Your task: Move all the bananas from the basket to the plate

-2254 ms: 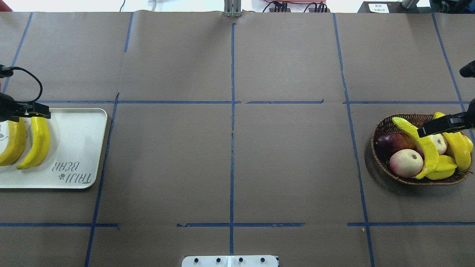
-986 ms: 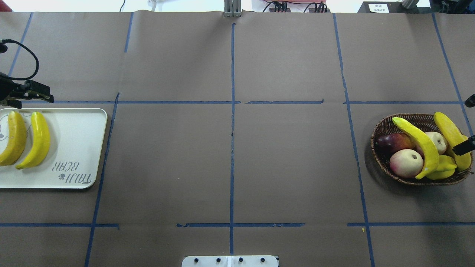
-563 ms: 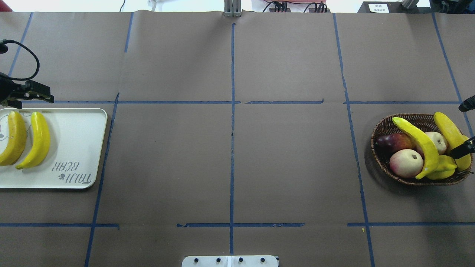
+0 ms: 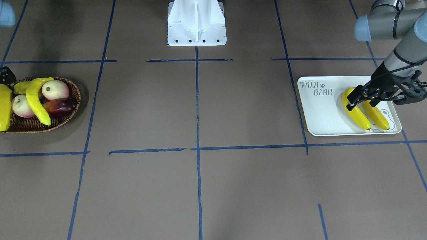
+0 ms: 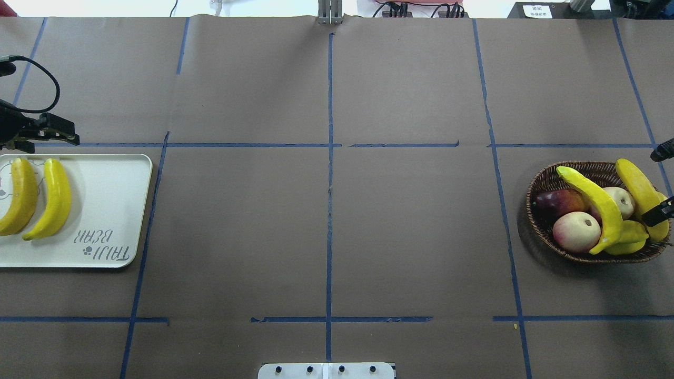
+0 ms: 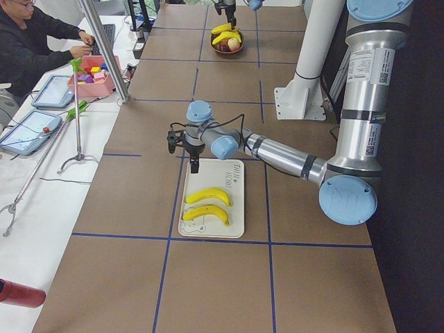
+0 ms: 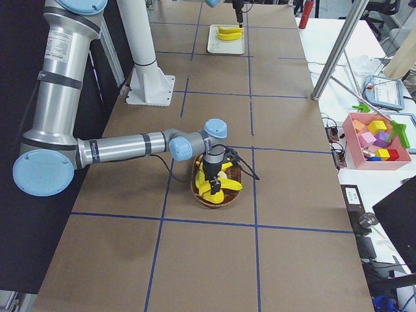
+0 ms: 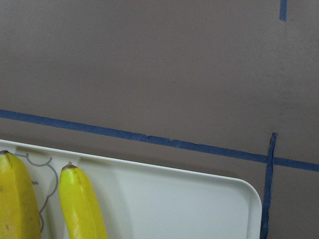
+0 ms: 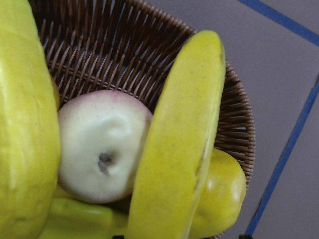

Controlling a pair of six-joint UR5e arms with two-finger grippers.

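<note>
Lifted off the long, curved, bright yellow plastic bananas, the left gripper hangs empty, jaws apart, past the far rim of the flat white rectangular plate. The right gripper, lowered, gapes astride one banana in the round brown wicker basket, crowded by two pale apples, one dark-red fruit and one yellow-green starfruit. Two bananas lie on the plate beside the left jaws, two in the basket.
</note>
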